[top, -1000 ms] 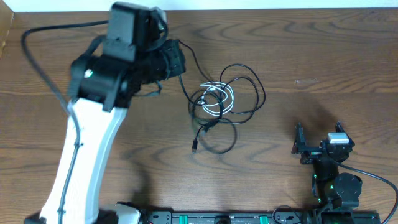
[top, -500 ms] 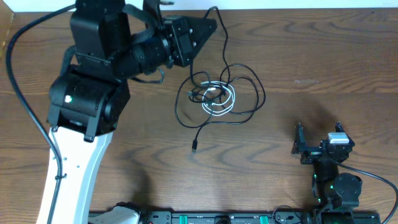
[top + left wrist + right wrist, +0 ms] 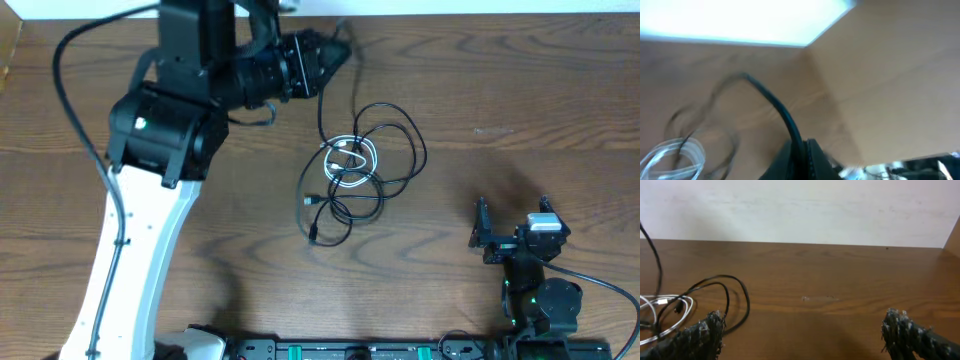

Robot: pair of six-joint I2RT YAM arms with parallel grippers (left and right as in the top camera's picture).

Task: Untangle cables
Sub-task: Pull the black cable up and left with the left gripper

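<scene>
Left tool [image 3: 330,55] pinched shut on one black cable [image 3: 780,107], held up-left of the cable pile [image 3: 352,172], probably to draw that strand free. Pile sits mid-worktop [image 3: 520,110]. Right tool [image 3: 482,238] wide, empty, right of pile.

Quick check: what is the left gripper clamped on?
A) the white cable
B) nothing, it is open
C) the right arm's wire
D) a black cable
D: in the left wrist view the left gripper is shut on a black cable that runs out from between its fingers, while the white cable lies on the table.
</scene>
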